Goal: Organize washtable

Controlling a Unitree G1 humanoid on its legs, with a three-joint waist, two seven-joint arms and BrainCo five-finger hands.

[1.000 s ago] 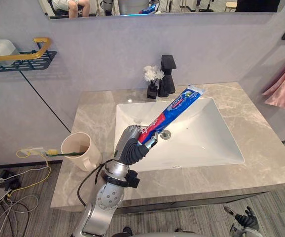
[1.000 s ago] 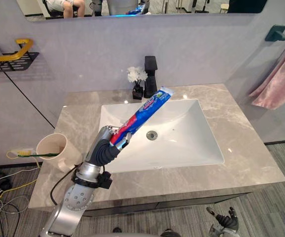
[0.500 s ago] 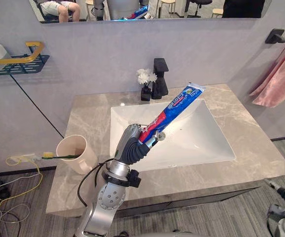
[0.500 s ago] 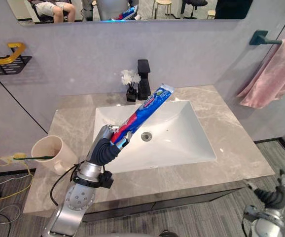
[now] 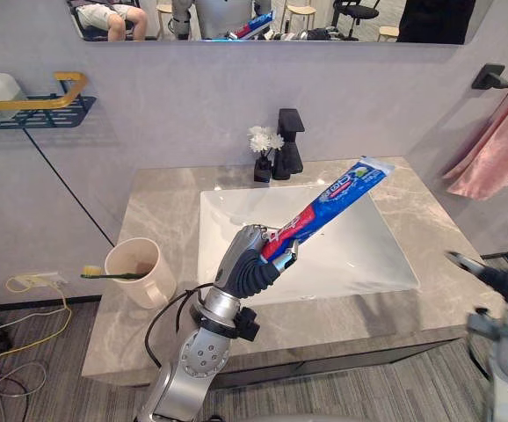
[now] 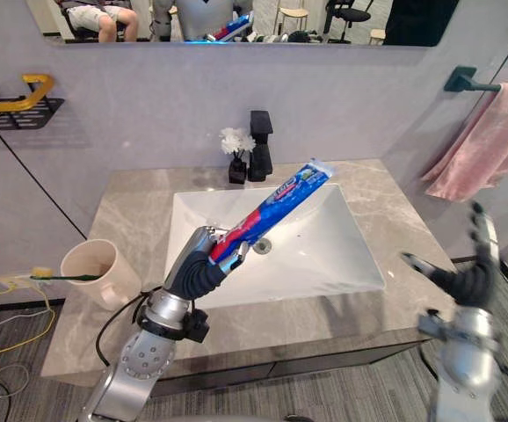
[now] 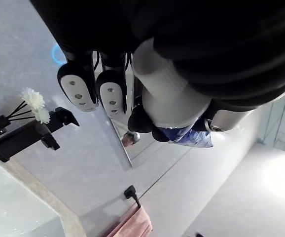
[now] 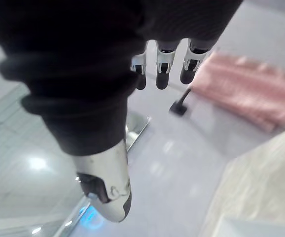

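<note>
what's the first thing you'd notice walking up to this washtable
The long blue and red toothpaste tube stands out, held slanting up over the white rectangular sink by the left hand, whose fingers curl round its lower end. At the counter's left edge stands a beige cup with a green toothbrush resting on its rim, and the right hand hangs open past the counter's right end.

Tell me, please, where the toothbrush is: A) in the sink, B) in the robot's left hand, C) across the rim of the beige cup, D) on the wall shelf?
C: the toothbrush lies across the rim of the beige cup, while the left hand grips the toothpaste tube.
</note>
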